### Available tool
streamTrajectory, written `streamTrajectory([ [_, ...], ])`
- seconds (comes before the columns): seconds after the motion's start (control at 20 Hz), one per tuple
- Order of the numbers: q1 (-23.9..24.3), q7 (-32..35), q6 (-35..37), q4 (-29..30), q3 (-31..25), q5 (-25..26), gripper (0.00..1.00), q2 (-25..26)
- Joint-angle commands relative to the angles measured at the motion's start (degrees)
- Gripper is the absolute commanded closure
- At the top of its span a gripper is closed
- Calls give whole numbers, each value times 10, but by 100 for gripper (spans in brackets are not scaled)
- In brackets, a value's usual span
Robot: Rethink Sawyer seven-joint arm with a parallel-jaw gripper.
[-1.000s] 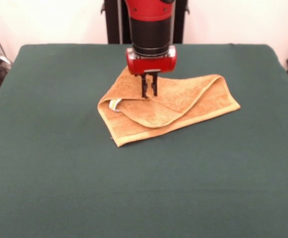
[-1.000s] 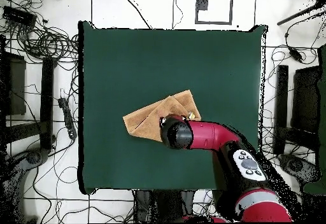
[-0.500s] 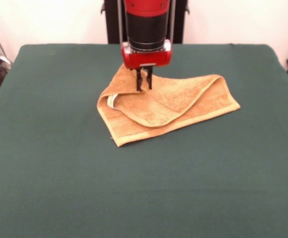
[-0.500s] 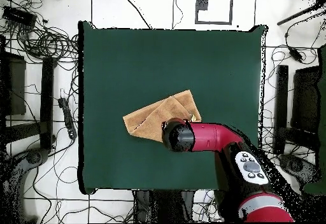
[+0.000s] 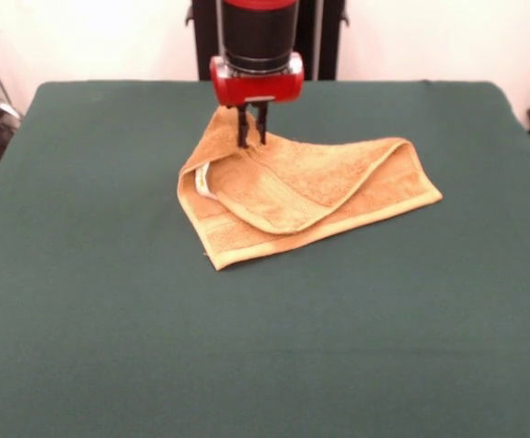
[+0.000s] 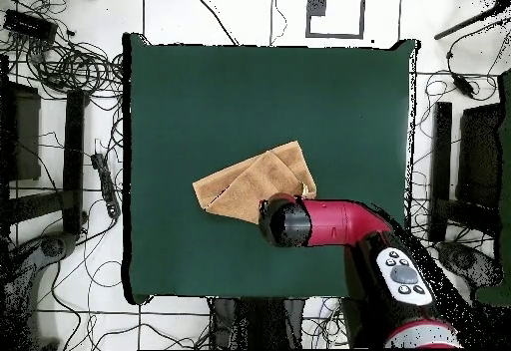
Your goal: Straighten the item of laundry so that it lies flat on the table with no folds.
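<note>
One towel (image 5: 306, 193) is present, folded over itself, lying under and forward of my claw (image 5: 252, 137). My one claw is pinched narrow on the towel's far fold. One green worktop (image 5: 109, 310); cables (image 6: 70, 63) litter the surrounding floor.

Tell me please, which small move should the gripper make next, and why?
Probably keep drawing the pinched flap toward the table's far edge. The gripper is shut on the towel at its far corner, and the towel lies doubled over, so unfolding it should flatten it.
</note>
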State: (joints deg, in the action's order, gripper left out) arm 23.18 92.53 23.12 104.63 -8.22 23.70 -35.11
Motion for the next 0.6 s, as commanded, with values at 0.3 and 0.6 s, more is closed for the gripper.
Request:
streamTrajectory([
  [0.3, 1, -67, 73, 44, -46, 73, 100, -3],
  [0.6, 2, -82, 87, -7, -48, 106, 100, 27],
])
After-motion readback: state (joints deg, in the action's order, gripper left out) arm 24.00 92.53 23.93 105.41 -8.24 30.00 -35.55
